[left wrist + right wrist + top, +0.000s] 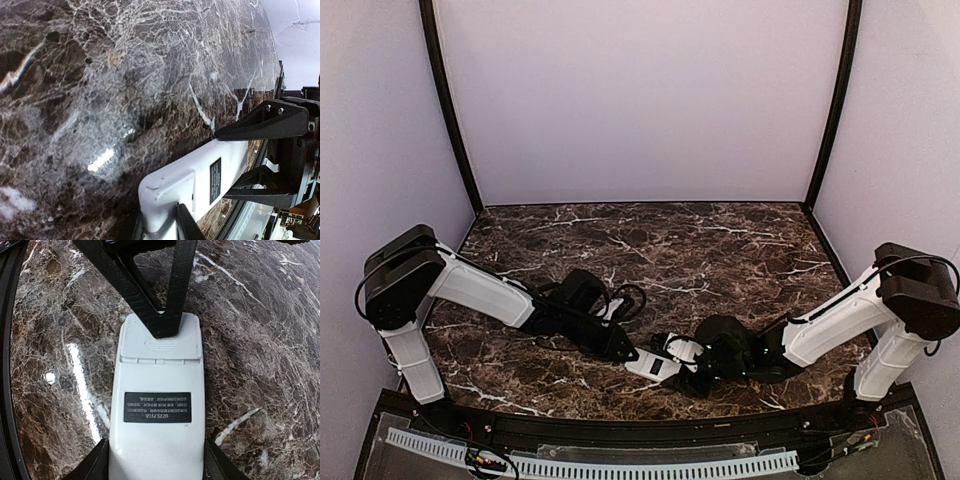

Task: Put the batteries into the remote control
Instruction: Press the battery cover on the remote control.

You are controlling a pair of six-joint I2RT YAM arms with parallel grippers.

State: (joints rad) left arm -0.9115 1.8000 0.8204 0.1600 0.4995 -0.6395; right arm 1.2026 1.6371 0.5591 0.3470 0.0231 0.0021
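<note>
- Toward 6 o'clock on the marbled surface [720, 240], between the two arms, the remote control [655, 366] lies with its plain white back up.
- The right pincer [156, 445] clamps the remote's long sides at its 6 o'clock end in the right wrist view. If that hold is slack, a push on the lid would probably slide the whole handset instead.
- The left pincer [162, 327] has its tips a little apart with the remote's white end seen between them. They bear on the battery cover [135, 342] at the remote's 12 o'clock end. The tips could skid off the ribbed thumb patch, or press down hard enough to jam the lid.
- The cover sits closed, flush with the body, and a black label [157, 407] lies mid-back.
- No batteries show in any view.
</note>
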